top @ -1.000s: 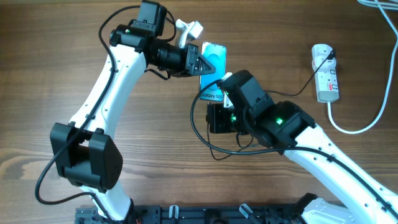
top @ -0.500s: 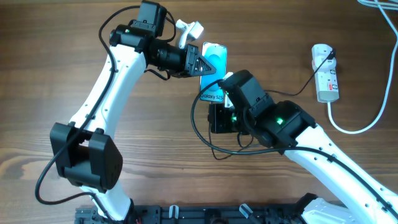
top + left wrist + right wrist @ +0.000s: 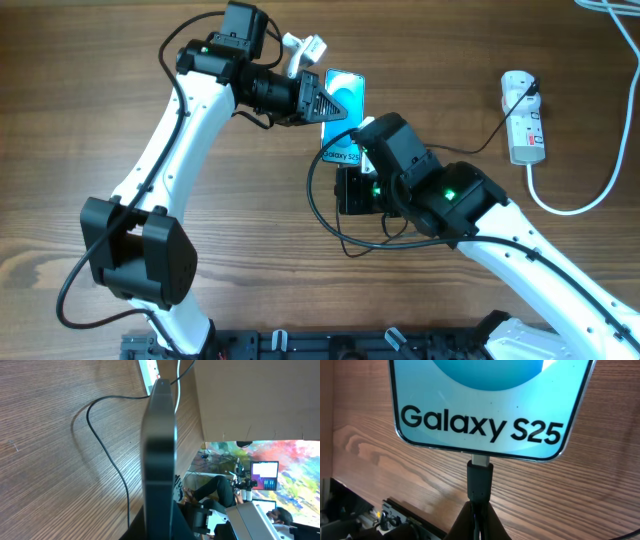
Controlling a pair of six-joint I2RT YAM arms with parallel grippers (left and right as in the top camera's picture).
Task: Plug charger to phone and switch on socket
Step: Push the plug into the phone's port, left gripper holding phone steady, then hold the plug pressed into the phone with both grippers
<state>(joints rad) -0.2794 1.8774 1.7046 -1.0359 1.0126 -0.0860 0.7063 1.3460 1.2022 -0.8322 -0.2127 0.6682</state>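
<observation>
The phone (image 3: 343, 103) has a cyan screen and a white strip reading "Galaxy S25" (image 3: 480, 425). My left gripper (image 3: 322, 103) is shut on it and holds it above the table; the left wrist view shows it edge-on (image 3: 159, 450). My right gripper (image 3: 479, 510) is shut on the charger's dark connector (image 3: 479, 482), whose metal tip sits at the phone's bottom edge. The thin black cable (image 3: 480, 145) runs to the white socket strip (image 3: 526, 118) at the far right and shows in the left wrist view (image 3: 107, 455).
The socket's thick white cord (image 3: 585, 205) loops off the right edge. A loop of black cable (image 3: 330, 225) lies on the wood below the right gripper. A black rail (image 3: 300, 345) runs along the front edge.
</observation>
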